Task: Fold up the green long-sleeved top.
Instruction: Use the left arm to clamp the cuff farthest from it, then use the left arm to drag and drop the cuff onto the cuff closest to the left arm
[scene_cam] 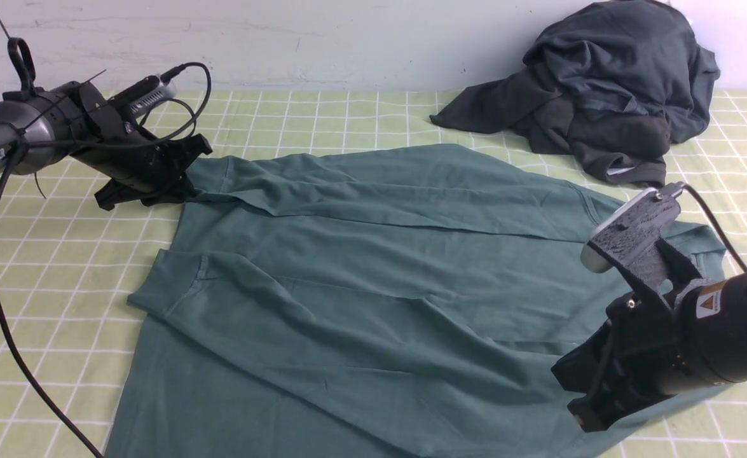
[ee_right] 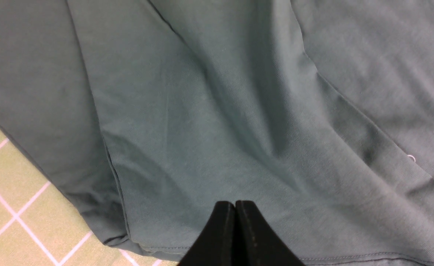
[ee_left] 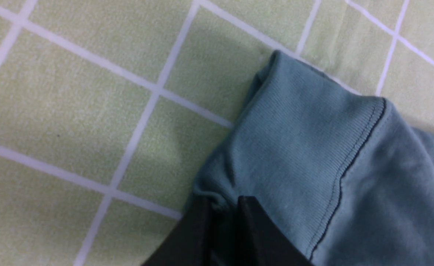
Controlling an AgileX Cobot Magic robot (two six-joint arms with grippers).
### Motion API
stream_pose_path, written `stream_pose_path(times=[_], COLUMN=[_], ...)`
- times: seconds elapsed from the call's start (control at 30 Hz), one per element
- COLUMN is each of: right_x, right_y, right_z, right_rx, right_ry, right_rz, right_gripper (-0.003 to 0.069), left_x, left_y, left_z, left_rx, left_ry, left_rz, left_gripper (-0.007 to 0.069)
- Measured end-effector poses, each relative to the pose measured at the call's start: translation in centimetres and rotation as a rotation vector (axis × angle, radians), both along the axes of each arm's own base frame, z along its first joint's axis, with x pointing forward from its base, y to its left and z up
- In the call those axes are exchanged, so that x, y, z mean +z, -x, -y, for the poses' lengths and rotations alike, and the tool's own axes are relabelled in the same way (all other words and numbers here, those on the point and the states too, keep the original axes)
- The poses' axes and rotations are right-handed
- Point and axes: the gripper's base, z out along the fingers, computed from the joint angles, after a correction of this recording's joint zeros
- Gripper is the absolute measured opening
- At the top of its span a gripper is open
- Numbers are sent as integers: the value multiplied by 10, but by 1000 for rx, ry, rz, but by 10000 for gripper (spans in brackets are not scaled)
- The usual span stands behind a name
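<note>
Green long-sleeved top (scene_cam: 373, 286) is pinched only by a corner of its ribbed cuff (ee_left: 294, 140) in my left gripper (ee_left: 224, 203), right gripper (ee_right: 235, 205) clenched tight above the hem (ee_right: 349, 256), so I fear a pull slips it free.

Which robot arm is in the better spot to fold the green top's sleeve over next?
Probably left. The left gripper pinches the ribbed cuff of the green long-sleeved top, so it could carry that sleeve across. The right gripper is shut over the body fabric, holding nothing visible.
</note>
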Motion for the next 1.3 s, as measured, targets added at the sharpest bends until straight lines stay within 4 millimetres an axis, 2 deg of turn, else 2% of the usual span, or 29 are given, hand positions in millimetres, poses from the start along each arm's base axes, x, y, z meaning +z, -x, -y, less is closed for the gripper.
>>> stream_pose_path(times=[0.07,0.13,0.23,0.27,0.3,0.33,0.43,0.53,0.6,0.63,0.67,0.77,0.83,0.93,1.03,1.17,1.23,1.27,1.3], right_x=[0,0,0,0,0,0,0,0,-1,-1,-1,-1,-1,-1,-1,-1,-2,-2,-2], right_y=[0,0,0,0,0,0,1,1,1,1,2,2,2,3,3,5,5,6,7], right_z=[0,0,0,0,0,0,0,0,0,0,0,-1,-1,-1,-1,-1,-1,-1,-1], right_rx=[0,0,0,0,0,1,11,14,16,17,17,17,16,16,17,24,28,29,34], right_ry=[0,0,0,0,0,1,6,8,8,8,8,0,-3,-5,-6,-2,1,2,6], right_rz=[0,0,0,-1,-1,-1,-2,-6,-10,-11,-13,-19,-23,-27,-33,-48,-57,-60,-75], right_gripper=[-16,-16,-16,-16,-16,-16,-16,-16,-16,-16,-16,-16,-16,-16,-16,-16,-16,-16,-16], left_x=[4,15,46,66,69,91,120,135,136,129,132,117,106,78,63,67,79,83,97], left_y=[1,3,11,19,20,31,57,86,106,112,122,148,156,169,175,178,183,184,191], left_z=[0,1,3,5,5,7,10,11,11,10,9,8,7,7,7,10,13,14,18], left_rx=[-31,-68,-142,-183,-190,-256,-377,-503,-544,-552,-555,-549,-541,-563,-596,-611,-628,-633,-645], left_ry=[-18,-35,-68,-79,-81,-106,-140,-180,-196,-197,-215,-252,-269,-273,-276,-255,-234,-233,-233], left_rz=[8,15,40,47,47,38,-47,-160,-218,-249,-251,-252,-230,-264,-292,-278,-254,-245,-213], left_gripper=[17,6,6,6,6,6,6,6,6,6,6,6,6,7,31,129,210,226,279])
